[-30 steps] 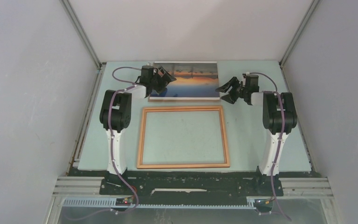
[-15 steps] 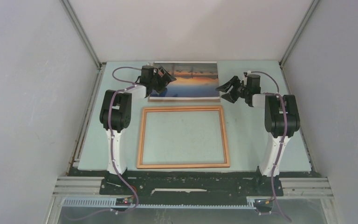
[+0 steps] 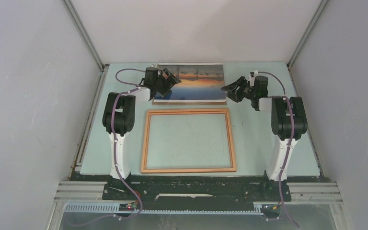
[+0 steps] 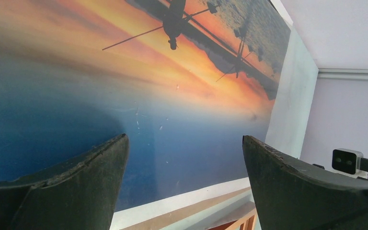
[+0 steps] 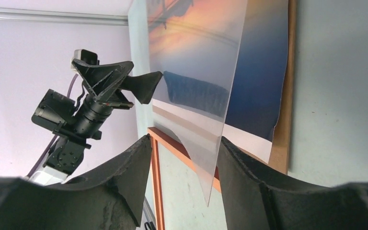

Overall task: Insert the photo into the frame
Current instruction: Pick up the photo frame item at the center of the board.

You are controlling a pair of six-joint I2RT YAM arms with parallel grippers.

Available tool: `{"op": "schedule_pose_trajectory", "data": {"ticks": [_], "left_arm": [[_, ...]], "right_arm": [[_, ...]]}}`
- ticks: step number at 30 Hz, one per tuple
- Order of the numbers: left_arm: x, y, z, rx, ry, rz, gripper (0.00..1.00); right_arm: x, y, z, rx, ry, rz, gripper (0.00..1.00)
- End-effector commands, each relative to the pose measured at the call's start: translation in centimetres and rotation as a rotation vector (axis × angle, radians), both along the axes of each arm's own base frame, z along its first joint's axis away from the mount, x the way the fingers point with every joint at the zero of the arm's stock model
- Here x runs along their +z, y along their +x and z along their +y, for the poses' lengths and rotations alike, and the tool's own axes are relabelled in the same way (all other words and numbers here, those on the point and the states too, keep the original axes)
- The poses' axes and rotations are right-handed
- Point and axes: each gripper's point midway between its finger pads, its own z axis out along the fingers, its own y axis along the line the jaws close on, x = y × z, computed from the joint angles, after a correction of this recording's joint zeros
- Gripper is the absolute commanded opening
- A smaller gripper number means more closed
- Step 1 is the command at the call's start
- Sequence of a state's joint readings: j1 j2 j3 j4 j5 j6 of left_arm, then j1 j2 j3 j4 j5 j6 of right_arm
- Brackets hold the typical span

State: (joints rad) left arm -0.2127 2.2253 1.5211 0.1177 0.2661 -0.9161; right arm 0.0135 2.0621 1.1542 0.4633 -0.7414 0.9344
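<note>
The left gripper (image 4: 184, 143) is gaping wide over the edge of the photo (image 3: 196, 84); the right gripper (image 5: 184, 143) is straddling, jaws apart, a raised clear sheet (image 5: 196, 96), probably readying a move to the frame (image 3: 187, 169)

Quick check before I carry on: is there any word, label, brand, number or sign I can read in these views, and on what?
No readable text in any view.
photo: only sunset, water and dark silhouettes, no caption or print.
frame: bare wooden rim, no label.
left hand and right hand: plain dark surfaces, no markings.
</note>
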Motion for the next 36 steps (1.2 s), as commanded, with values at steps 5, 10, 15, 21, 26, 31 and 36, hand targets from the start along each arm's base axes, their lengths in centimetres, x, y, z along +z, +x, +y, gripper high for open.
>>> {"op": "schedule_pose_trajectory", "data": {"ticks": [5,10,15,21,26,31,36], "left_arm": [[-0.1,0.0,0.9,0.010,0.045,0.009,0.99],[0.2,0.0,0.9,0.007,0.054,0.002,0.99],[0.3,0.0,1.1,0.006,0.063,-0.002,0.99],[0.5,0.1,1.2,0.005,0.071,-0.005,0.99],[0.8,0.2,1.3,0.001,0.084,-0.018,1.00],[2.5,0.2,1.8,-0.013,0.142,-0.071,1.00],[11.2,-1.1,2.7,-0.027,0.281,-0.268,1.00]], "right_arm": [[-0.8,1.0,0.9,0.035,0.088,0.000,0.52],[-1.3,2.0,1.0,0.042,0.070,0.008,0.45],[-1.7,3.0,1.8,0.062,0.070,0.016,0.41],[-1.7,4.2,2.1,0.075,0.057,0.014,0.39],[-1.8,4.1,2.0,0.079,0.030,0.010,0.28],[-1.3,4.1,2.0,0.077,0.012,-0.008,0.15],[2.2,4.1,2.8,0.078,0.046,-0.063,0.02]]}}
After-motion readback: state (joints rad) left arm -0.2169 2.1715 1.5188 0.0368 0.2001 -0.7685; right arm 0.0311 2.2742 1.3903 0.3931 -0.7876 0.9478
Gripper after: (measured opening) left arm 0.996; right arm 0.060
